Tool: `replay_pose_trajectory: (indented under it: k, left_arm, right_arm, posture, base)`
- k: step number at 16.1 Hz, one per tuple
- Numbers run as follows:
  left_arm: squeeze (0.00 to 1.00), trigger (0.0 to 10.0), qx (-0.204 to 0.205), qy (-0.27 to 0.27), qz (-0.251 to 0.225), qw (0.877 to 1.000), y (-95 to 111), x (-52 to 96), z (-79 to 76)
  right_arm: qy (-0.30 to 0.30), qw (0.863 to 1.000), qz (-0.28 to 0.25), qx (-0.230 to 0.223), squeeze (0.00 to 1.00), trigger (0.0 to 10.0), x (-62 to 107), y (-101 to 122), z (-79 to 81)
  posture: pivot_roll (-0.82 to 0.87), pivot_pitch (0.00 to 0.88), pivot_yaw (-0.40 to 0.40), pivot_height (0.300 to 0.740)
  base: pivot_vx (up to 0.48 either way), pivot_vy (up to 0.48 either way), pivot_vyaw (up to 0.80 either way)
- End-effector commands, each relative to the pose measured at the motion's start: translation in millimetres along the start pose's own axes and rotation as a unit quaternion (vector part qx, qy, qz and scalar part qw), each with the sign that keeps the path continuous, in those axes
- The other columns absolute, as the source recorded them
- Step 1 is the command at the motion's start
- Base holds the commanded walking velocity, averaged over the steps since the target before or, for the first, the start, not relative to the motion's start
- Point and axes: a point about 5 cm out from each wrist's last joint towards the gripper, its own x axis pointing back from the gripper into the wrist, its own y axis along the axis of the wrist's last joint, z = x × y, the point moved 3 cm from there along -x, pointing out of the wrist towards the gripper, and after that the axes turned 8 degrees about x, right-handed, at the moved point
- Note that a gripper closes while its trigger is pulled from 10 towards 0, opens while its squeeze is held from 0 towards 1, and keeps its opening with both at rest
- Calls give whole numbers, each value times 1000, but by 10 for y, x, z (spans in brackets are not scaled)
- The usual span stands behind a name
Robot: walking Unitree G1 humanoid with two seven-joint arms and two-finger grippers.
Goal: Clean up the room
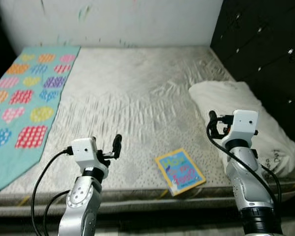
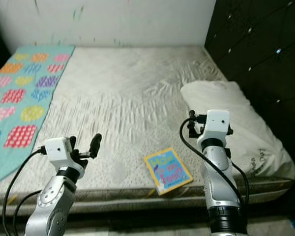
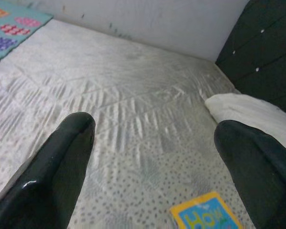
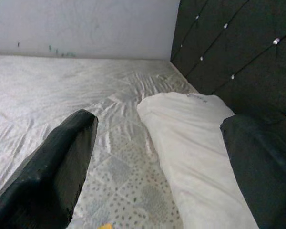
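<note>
A thin book with a yellow border and a blue cover lies flat on the grey mattress, close to its front edge. My left gripper hovers open and empty over that edge, to the left of the book. The left wrist view has the book's corner low between the spread fingers. Right of the book, my right gripper is raised and open, holding nothing. It faces a white pillow, which lies against the dark headboard.
A teal blanket with coloured patches covers the mattress's left side. The black tufted headboard runs along the right, and a white wall stands behind the bed. The mattress edge is just in front of me.
</note>
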Motion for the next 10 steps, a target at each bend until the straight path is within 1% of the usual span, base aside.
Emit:
replay_pose_trajectory:
  k: [1,4,6,10]
  left_arm:
    - [0,10000,4,7,1,1000,-7,1,1]
    - [0,10000,5,6,1,1000,-9,-2,-3]
    - [0,10000,6,6,0,1000,-7,-2,-4]
    - [0,10000,21,-21,-4,1000,11,31,-52]
  right_arm:
    - [-2,1000,2,4,0,10000,1,-3,-7]
    - [-1,1000,2,4,0,10000,-2,-5,-6]
    - [-1,1000,3,4,0,10000,-2,-8,-8]
    - [-1,1000,3,6,0,10000,4,-10,-17]
  posture:
    - [-64,0,-7,740]
    - [-64,0,-7,740]
    - [-64,0,-7,740]
    - [-67,0,-7,740]
  base:
    - [-255,0,0]
    - [-290,0,0]
    - [0,0,0]
    - [0,0,0]
